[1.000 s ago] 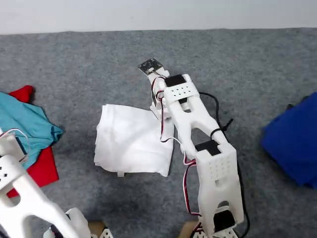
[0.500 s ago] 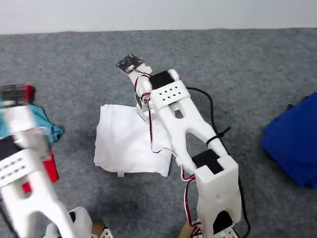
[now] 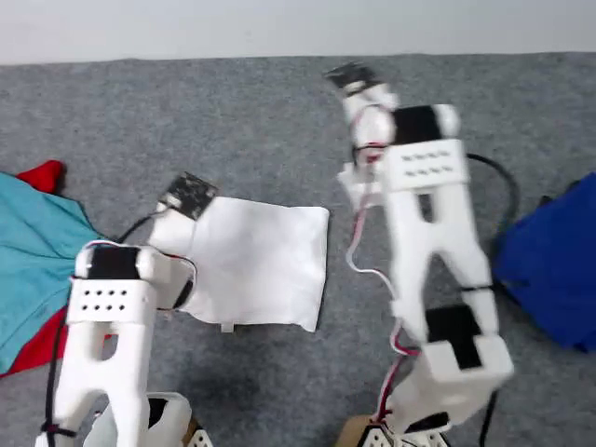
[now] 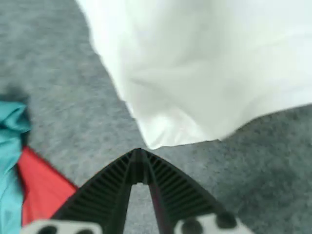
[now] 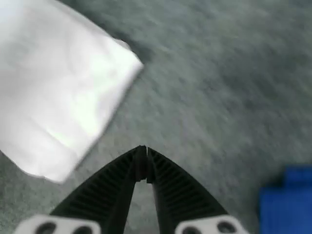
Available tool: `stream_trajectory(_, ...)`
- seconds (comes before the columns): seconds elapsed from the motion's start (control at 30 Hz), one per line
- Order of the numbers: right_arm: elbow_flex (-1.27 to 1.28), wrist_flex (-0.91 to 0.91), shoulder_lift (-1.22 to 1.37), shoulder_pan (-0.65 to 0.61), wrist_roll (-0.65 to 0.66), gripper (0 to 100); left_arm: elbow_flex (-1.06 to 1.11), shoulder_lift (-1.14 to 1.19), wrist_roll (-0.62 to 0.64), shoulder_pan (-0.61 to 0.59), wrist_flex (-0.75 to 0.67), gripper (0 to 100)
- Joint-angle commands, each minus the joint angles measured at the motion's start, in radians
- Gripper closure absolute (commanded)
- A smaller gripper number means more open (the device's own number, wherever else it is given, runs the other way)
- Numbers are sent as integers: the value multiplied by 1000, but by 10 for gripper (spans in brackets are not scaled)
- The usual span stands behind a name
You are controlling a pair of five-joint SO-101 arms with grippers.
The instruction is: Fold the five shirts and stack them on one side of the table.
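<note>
A folded white shirt (image 3: pixel 265 265) lies flat in the middle of the grey table (image 3: pixel 233 112). In the left wrist view my left gripper (image 4: pixel 141 155) is shut with nothing in it, its tip just off a corner of the white shirt (image 4: pixel 204 73). The left arm (image 3: pixel 107 298) stands over the shirt's left edge. My right gripper (image 5: pixel 142 150) is shut and empty above bare table, apart from the white shirt (image 5: pixel 58 92). The right arm (image 3: pixel 424 186) stands right of the shirt.
A teal shirt (image 3: pixel 33 251) lies crumpled over a red shirt (image 3: pixel 42 175) at the table's left edge. A blue shirt (image 3: pixel 554 265) lies at the right edge. Bare grey table stretches along the far side.
The right arm has swung off the white shirt's right edge, to the right and farther back. The left arm has come in from the lower left to the shirt's left edge.
</note>
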Motion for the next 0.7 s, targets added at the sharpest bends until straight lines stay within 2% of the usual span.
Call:
stream_trajectory(0.0, -29, 44, -182, 116, -2, 989, 5, 92, -51, 20, -60, 996)
stream_trajectory(0.3, 264, 39, -541, 375, 18, 989, -151, 473, -161, 21, -68, 985)
stream_trajectory(0.47, 485, 2, -740, 438, 132, 989, -173, 491, -184, 21, -74, 921)
stream_trajectory(0.67, 687, -62, -958, 478, 201, 989, -213, 489, -196, 23, -6, 913)
